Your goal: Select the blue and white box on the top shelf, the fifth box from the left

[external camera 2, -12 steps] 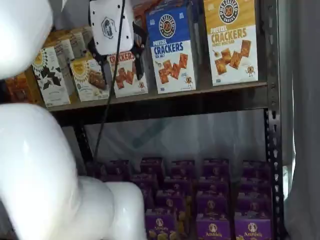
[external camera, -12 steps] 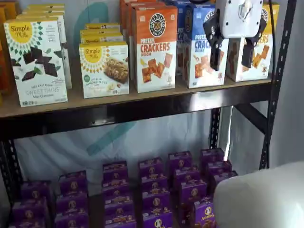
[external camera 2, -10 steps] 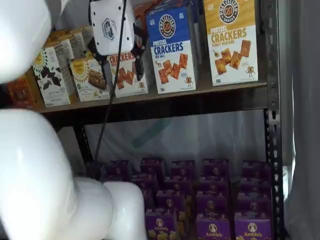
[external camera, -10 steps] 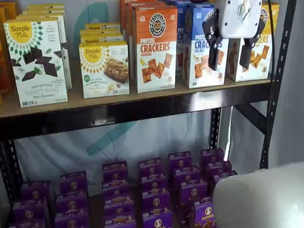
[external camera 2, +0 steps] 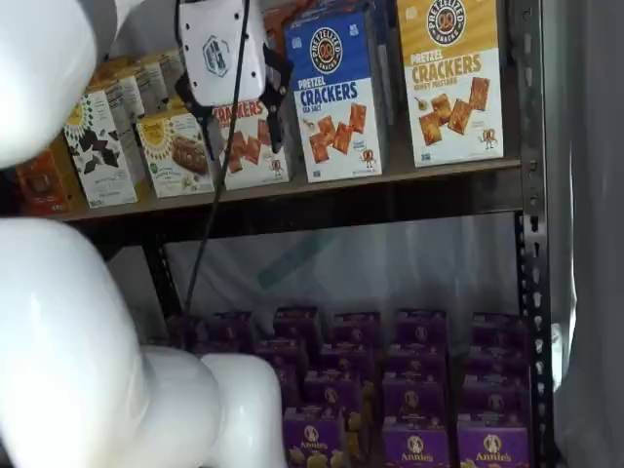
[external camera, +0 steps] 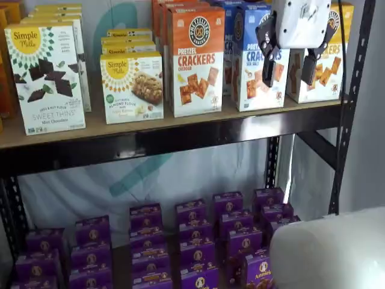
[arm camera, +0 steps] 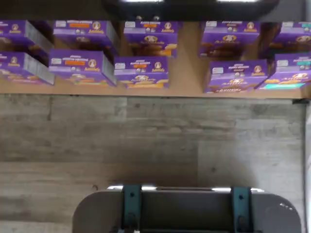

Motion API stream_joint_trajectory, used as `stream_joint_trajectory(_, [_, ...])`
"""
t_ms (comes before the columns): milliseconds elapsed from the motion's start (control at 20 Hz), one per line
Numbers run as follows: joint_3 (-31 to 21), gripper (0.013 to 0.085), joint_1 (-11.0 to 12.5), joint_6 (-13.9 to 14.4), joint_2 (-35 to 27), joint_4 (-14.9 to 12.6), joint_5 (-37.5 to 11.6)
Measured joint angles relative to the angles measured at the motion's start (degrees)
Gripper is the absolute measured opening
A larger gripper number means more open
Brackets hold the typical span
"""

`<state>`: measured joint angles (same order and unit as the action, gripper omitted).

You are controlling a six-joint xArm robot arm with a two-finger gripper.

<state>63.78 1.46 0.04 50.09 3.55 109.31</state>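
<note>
The blue and white box (external camera: 249, 60) (external camera 2: 336, 93) stands upright on the top shelf (external camera: 180, 135) (external camera 2: 322, 180), between an orange-topped cracker box (external camera: 195, 60) and a yellow-topped one (external camera 2: 453, 78). My gripper (external camera: 287, 81) (external camera 2: 242, 146) hangs in front of this shelf with its white body above and two black fingers pointing down. It is open, with a plain gap and nothing between the fingers. In a shelf view one finger (external camera: 269, 63) overlaps the box's right part. How far it stands from the box I cannot tell. The wrist view shows the fingers but not the box.
Simple Mills boxes (external camera: 45, 78) (external camera: 132, 87) fill the shelf's left part. Small purple boxes (external camera: 198, 241) (arm camera: 141, 73) stand in rows on the lower shelf. Black uprights (external camera: 352, 102) (external camera 2: 531, 195) bound the right side. The white arm (external camera 2: 68, 331) fills one view's left side.
The gripper is at about the same height in front of the top shelf and stays open. The boxes have not moved.
</note>
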Motion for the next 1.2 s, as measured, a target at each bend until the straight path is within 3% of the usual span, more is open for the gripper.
stream_joint_trajectory(450, [1.7,0.0850,4.8,-5.3,-4.8,-1.8,-8.9])
stream_joint_trajectory(950, [9.0,0.0850,10.5,-10.6,-14.1,1.4,-13.3])
stream_joint_trajectory(1200, [11.1,0.0850,10.4,-10.7,-16.8,0.2,-13.3])
